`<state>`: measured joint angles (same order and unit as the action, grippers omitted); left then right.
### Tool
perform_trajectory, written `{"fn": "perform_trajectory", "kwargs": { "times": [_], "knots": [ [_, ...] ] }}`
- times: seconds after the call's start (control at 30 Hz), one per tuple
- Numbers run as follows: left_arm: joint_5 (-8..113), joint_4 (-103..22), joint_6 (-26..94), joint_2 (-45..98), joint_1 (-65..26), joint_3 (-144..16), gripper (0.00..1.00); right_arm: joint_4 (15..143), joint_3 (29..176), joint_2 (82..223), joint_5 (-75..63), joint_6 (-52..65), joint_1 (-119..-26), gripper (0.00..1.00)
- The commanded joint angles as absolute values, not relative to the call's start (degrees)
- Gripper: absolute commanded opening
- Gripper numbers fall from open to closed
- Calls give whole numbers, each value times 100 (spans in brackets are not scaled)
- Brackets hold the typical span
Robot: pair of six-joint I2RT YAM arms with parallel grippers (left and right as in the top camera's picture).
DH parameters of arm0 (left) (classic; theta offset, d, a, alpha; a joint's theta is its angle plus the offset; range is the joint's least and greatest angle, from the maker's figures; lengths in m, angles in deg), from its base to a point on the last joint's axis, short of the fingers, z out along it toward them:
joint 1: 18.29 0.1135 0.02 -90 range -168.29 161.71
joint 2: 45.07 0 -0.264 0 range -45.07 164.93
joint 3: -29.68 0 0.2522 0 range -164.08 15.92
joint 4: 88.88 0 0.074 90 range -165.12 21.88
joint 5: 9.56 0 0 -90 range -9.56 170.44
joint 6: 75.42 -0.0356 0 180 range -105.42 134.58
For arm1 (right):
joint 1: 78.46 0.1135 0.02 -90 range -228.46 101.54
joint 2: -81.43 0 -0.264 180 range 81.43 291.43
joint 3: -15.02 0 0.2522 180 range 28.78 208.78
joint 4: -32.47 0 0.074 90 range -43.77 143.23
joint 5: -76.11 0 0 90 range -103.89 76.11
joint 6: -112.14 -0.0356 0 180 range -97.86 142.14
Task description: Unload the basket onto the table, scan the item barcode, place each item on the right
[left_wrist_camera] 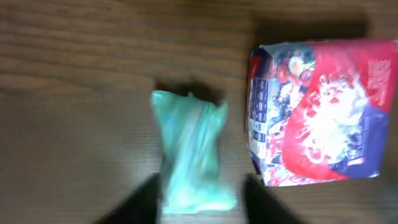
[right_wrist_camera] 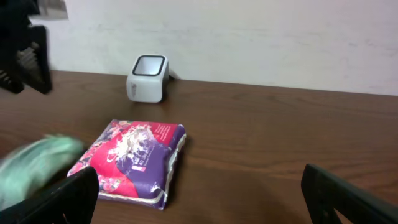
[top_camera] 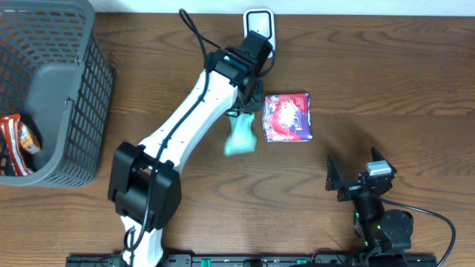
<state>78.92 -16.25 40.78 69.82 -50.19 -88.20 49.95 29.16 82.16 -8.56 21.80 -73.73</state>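
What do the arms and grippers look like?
The left arm has white links, black joints, a black cable along it and a black left gripper. The right arm is black, with green lights, a pale wrist block and a trailing black cable; the right gripper has flat black fingers.

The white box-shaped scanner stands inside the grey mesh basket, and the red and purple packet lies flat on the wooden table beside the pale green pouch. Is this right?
No. The overhead view shows the white box-shaped scanner on the wooden table at its far edge, outside the grey mesh basket. The red and purple packet does lie flat beside the pale green pouch.
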Motion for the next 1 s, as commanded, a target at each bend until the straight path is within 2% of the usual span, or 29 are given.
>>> {"fn": "perform_trajectory", "kwargs": {
  "times": [0.0, 0.17, 0.33, 0.4, 0.57, 0.77, 0.97],
  "knots": [
    [7944, -1625, 4052, 7095, -5001, -8763, 54, 5022, 2910, 8192, -885, 2200, -7408, 99],
    [7951, -1566, 3999, 6881, -4896, -9119, 56, 5022, 2910, 8192, -885, 2200, -7408, 99],
    [8012, -1636, 3630, 6346, -4485, -9521, 67, 5022, 2910, 8192, -885, 2200, -7408, 99],
    [8012, -1767, 3514, 6055, -4208, -9565, 69, 5022, 2910, 8192, -885, 2200, -7408, 99],
    [8032, -2119, 3560, 5275, -3152, -9565, 69, 5022, 2910, 8192, -885, 2200, -7408, 99],
    [8034, -2486, 4152, 4593, -1436, -9565, 70, 5022, 2910, 8192, -885, 2200, -7408, 99],
    [8067, -2125, 4296, 4564, 290, -9548, 70, 5022, 2910, 8192, -885, 2200, -7408, 99]
  ]
}}
